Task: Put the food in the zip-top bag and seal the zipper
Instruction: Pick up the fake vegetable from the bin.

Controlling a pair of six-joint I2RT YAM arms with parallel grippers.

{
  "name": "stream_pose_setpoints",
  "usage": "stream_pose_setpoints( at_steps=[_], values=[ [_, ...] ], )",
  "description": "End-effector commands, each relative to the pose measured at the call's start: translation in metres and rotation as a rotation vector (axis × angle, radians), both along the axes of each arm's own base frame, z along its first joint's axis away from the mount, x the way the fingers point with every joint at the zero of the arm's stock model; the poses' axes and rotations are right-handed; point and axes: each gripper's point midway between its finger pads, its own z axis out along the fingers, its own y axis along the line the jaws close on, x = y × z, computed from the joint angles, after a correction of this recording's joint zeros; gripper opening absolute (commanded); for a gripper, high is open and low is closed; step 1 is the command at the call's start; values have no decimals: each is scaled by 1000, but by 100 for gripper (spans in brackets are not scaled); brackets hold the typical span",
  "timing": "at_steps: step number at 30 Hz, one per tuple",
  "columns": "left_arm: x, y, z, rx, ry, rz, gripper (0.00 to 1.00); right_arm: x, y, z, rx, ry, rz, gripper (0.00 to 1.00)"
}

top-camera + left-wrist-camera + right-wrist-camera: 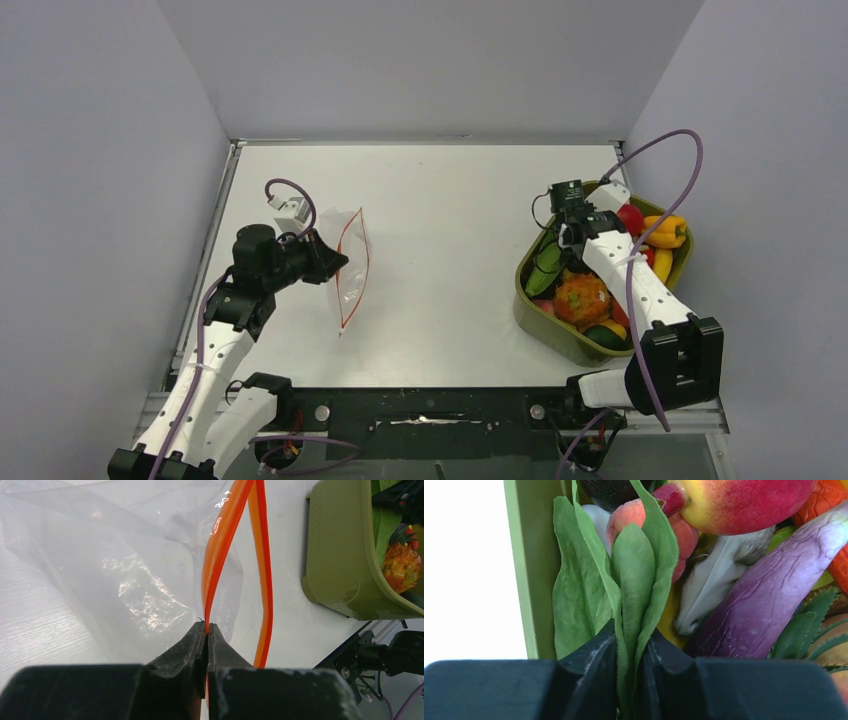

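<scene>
The clear zip-top bag (352, 240) lies on the left half of the table with its mouth open. My left gripper (207, 626) is shut on one side of the orange-red zipper (220, 545); the other side of the strip bows away to the right. The food fills an olive-green tub (530, 310) at the right. Inside the tub, my right gripper (630, 640) is shut on a green leafy vegetable (634, 565), its leaves squeezed between the fingers. In the top view, the right gripper (558, 242) sits over the tub's left side.
Beside the leaves lie a purple eggplant (769, 590), a red-yellow peach (744, 500) and a white piece (709, 600). The tub wall (529, 580) stands close to the left of the right fingers. An orange pepper (668, 230) and a pineapple-like piece (582, 298) also sit in the tub.
</scene>
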Motion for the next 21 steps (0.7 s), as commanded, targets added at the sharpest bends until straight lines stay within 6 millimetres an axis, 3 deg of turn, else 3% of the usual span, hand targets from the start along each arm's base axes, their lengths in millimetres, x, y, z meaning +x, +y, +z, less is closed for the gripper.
stream_pose_setpoints(
  at_steps=[1,9,21],
  values=[
    [5,-6,19,-12,-89,-35,0,3,-9,16,-28,-71,-18,11],
    [5,-6,20,-16,-93,-37,0,-1,-5,43,-47,-136,48,0],
    [4,-7,19,-30,-82,-33,0,-8,4,128,-53,-384,175,0]
  ],
)
